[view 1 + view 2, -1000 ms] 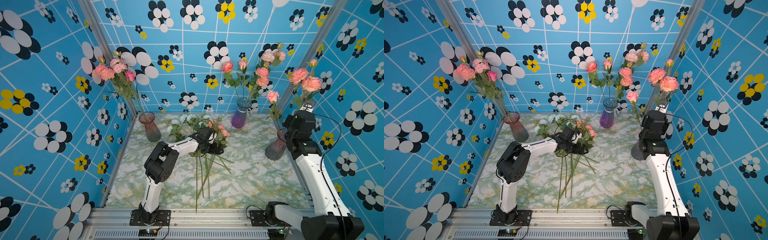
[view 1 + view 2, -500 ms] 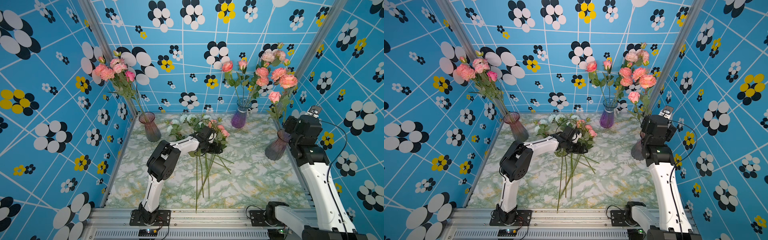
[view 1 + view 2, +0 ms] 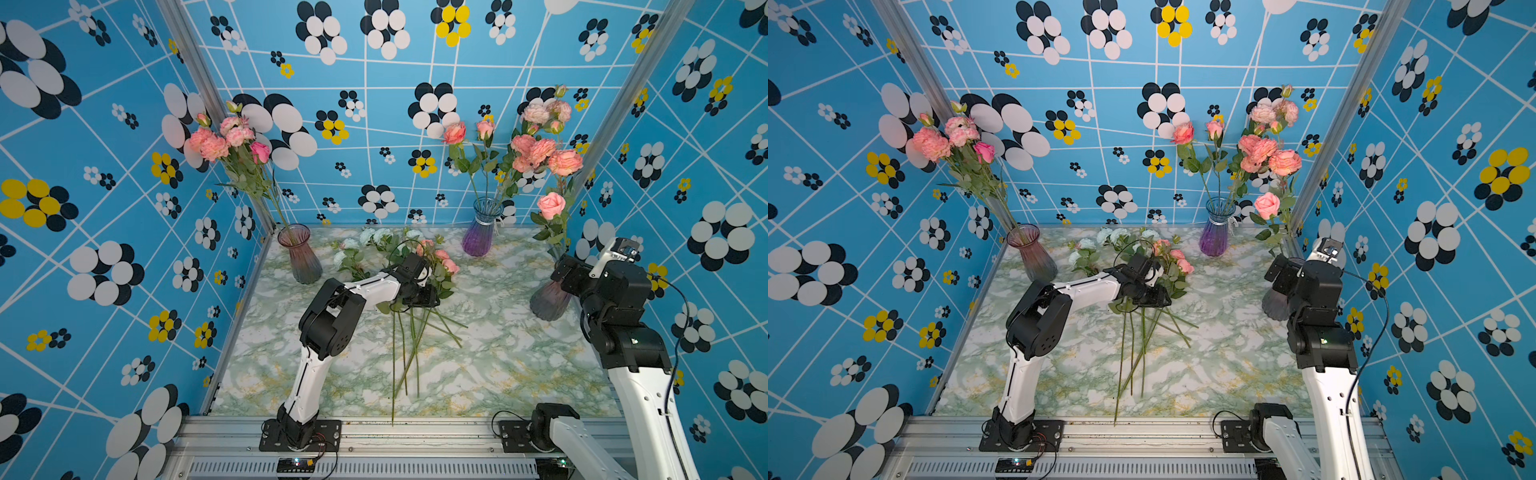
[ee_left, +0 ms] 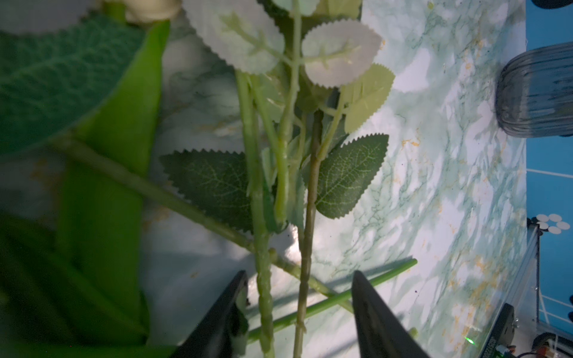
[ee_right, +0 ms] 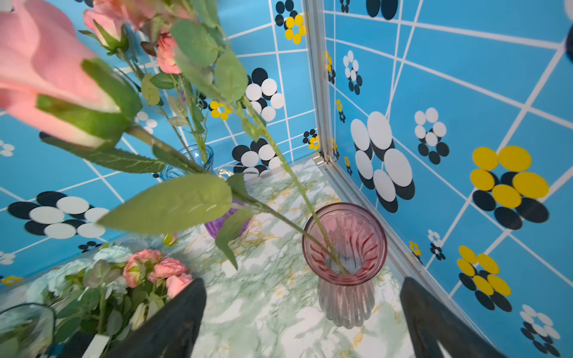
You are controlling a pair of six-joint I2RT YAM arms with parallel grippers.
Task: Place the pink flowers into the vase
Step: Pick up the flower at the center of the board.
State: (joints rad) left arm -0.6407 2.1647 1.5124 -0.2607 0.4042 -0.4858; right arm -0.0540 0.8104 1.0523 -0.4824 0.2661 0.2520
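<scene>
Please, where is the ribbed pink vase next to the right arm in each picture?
In a top view: ribbed pink vase at the marbled table's right edge, partly behind the right arm.
In a top view: same spot, more covered by that arm.
Left wrist: its grey ribbed body against the blue wall, beyond the loose flowers.
Right wrist: whole, beside the wall rail, holding pink flowers.
Shared landmark: those loose flowers lying on the table.

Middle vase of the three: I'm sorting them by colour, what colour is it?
Vase: blue neck fading to purple base; clearest in a top view.
</scene>
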